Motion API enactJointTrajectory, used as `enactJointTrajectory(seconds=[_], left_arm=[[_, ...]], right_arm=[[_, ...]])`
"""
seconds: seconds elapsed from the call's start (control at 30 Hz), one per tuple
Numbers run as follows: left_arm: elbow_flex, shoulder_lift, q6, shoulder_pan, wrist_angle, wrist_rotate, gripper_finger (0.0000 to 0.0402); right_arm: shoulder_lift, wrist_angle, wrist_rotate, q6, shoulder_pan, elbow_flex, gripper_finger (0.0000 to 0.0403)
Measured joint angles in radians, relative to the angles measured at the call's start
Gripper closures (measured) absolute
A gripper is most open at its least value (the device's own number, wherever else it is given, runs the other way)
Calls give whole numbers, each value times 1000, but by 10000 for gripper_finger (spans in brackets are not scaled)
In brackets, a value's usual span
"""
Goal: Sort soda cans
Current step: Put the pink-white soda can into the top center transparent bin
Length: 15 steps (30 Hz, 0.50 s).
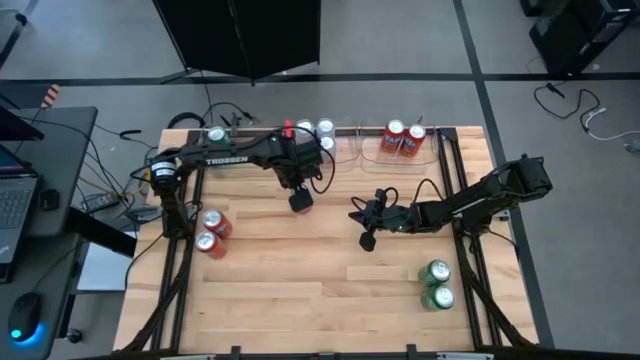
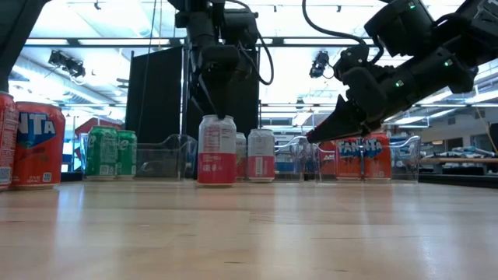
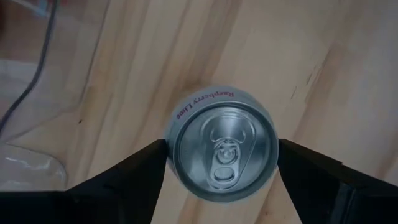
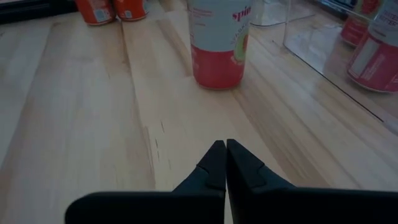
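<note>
A silver-white soda can with a pink base (image 2: 216, 150) stands upright mid-table, and its silver top (image 3: 222, 152) shows in the middle of the left wrist view. My left gripper (image 1: 300, 198) (image 3: 222, 149) is right above it, a finger at each side. My right gripper (image 1: 366, 241) (image 4: 225, 149) is shut and empty. It hovers above the table to the can's right, pointing at the can (image 4: 217, 43). Two red cans (image 1: 211, 232) stand near the left edge and two green cans (image 1: 437, 285) near the right edge. Further cans sit in clear trays at the far edge. My left gripper comes from above, pointing down, and has the silver-white can between its two fingers (image 3: 149, 165). The fingertips meet opposite sides of the can's upper wall (image 3: 169, 149), just below the rim. The can stands upright with its base on the table.
Clear trays line the far edge: one with green cans (image 1: 215, 135), one with silver-white cans (image 1: 318, 132), one with red cans (image 1: 402, 138). Bare wood (image 1: 300, 290) lies across the near half of the table. Cables and a desk with a laptop are off the left edge.
</note>
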Motion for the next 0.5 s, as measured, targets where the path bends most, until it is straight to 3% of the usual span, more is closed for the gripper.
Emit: enactJointTrajectory(seconds=[0.3,0.5], left_arm=[[1,7,10,0,-8,4,104],[2,7,34,0,-10,5,127]], right_arm=[[0,-1,-1,1,0,0,403],[0,-1,-1,2,0,0,403]])
